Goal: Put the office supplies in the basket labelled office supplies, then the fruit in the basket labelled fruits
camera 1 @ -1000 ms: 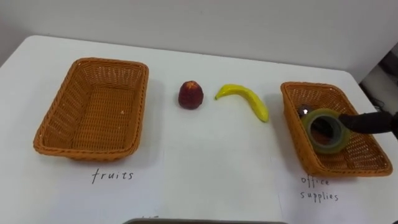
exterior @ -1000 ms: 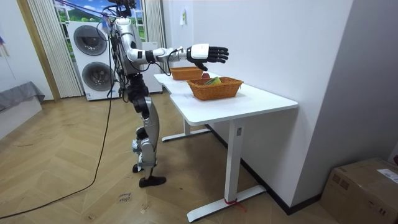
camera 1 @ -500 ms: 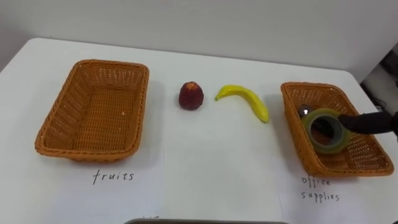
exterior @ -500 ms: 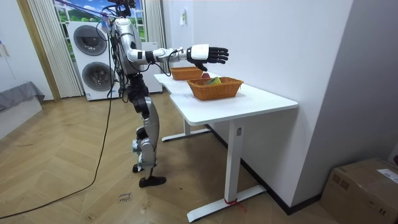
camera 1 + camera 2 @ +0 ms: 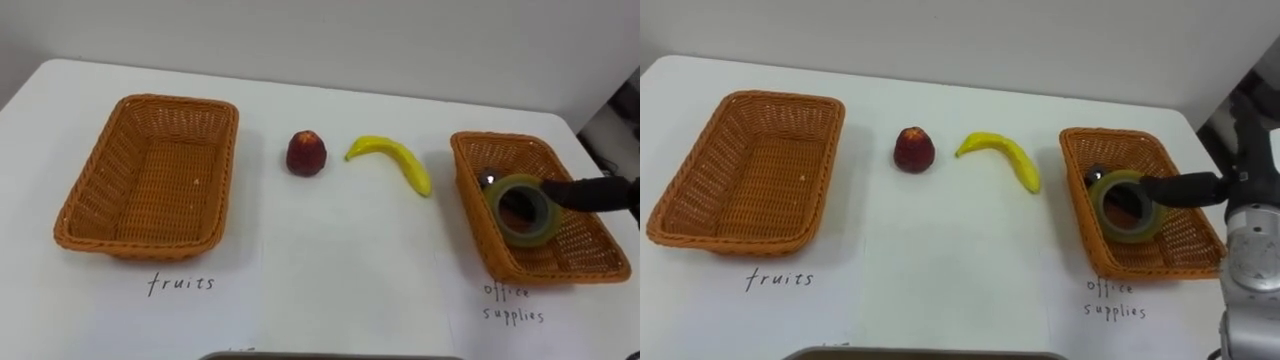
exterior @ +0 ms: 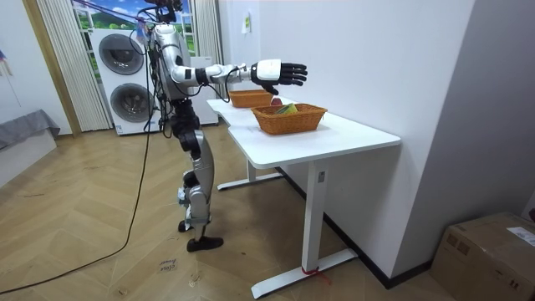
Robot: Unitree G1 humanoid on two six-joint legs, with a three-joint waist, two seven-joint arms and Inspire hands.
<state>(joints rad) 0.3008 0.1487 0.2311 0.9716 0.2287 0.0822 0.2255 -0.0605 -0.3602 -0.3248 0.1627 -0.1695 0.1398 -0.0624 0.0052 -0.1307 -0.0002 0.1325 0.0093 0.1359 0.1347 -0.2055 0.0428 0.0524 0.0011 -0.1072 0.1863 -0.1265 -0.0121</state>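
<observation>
A red apple [image 5: 306, 153] and a yellow banana [image 5: 395, 160] lie on the white table [image 5: 340, 250] between two wicker baskets. The left basket [image 5: 150, 101], labelled for fruit, holds nothing. The right basket [image 5: 500, 137], labelled for office supplies, holds a greenish tape roll [image 5: 530, 233] leaning against its left wall and a small dark item [image 5: 487, 180] behind it. My right hand [image 5: 595, 193] reaches in from the right over this basket, fingers straight, the thumb's tip showing at the roll's right rim. In the room view the hand [image 6: 280, 72] hovers open above the basket [image 6: 288, 119].
I stand at the table's long side, with the wall just behind it. The table's right edge runs close past the office basket. Washing machines [image 6: 125, 84] stand behind me, and a cardboard box [image 6: 489, 251] sits on the floor far off.
</observation>
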